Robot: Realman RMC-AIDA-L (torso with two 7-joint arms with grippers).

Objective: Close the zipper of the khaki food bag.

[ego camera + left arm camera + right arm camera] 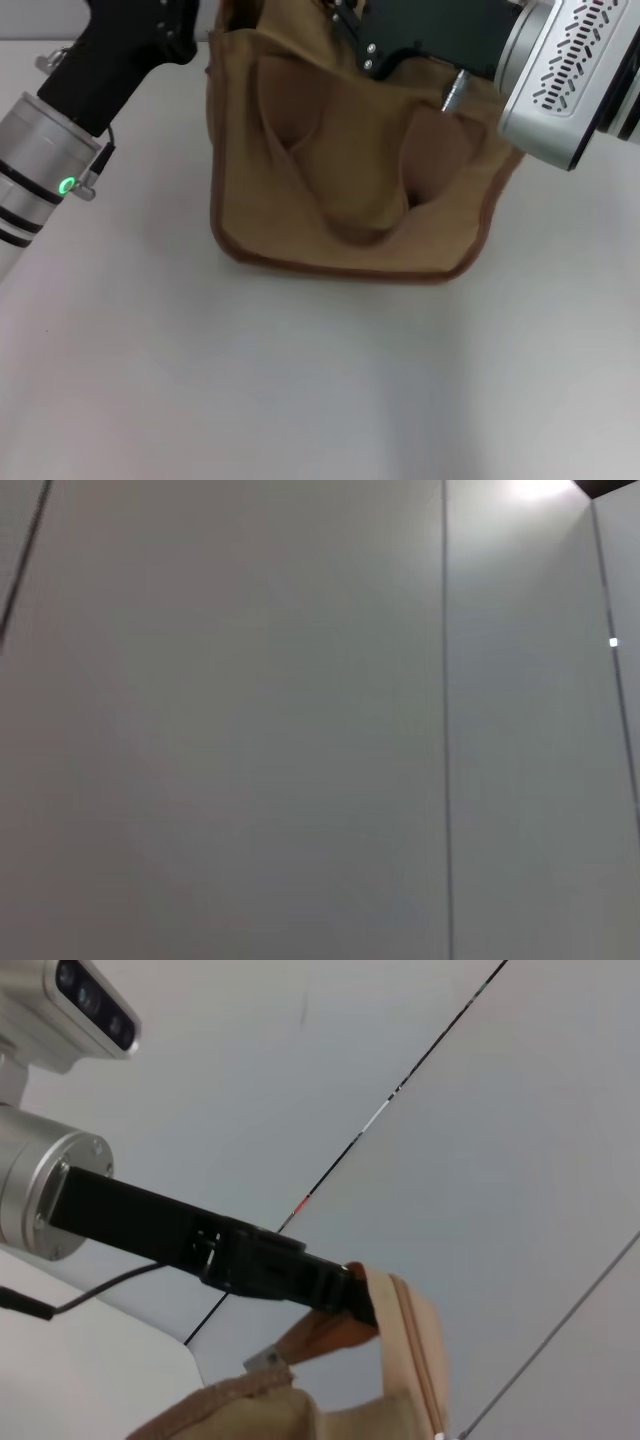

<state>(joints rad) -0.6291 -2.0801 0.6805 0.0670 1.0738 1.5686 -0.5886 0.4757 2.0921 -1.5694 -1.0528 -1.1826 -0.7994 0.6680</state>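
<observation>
The khaki food bag (345, 190) stands at the table's far middle, and a wide strap handle (350, 215) hangs down its front. My left gripper (356, 1296) shows in the right wrist view. It is shut on the raised khaki end of the bag (400, 1360). In the head view its black wrist (125, 50) and silver arm show, at the bag's left top corner. A small silver piece (262, 1360) at the bag's top edge looks like the zipper's pull tab. My right gripper (400, 40) is shut at the bag's top right and hides the zipper line there.
The white table (300, 380) stretches from the bag to the front edge. Grey wall panels (300, 720) fill the left wrist view. The right arm's silver wrist housing (570, 80) hangs over the bag's right corner.
</observation>
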